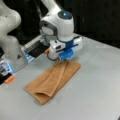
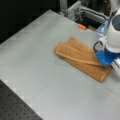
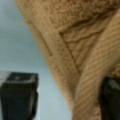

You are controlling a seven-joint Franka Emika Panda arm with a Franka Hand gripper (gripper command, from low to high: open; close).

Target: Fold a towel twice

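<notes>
While the towel (image 1: 53, 80) lies on the grey table (image 1: 100, 82) as a long narrow strip with one flap already laid over along its length, the gripper (image 1: 61, 58) sits low over one short end of it, touching or nearly touching the cloth. In the wrist view the fingers (image 3: 20, 97) stand apart, one over bare table just beside the towel's edge and the other at the far side of a raised ridge of cloth, so the jaws are spread with a fold of towel between them and just released. In a front view the gripper (image 2: 106, 57) is at the strip's end nearest the arm, and the rest of the towel (image 2: 77, 56) stretches away from it, lying flat.

To do this step well, I judge the fingers should open fully and lift clear of the cloth, so the top flap does not slide off. Beyond the towel, a small orange object (image 2: 81, 26) rests near the table's back edge, well apart from the tool.
</notes>
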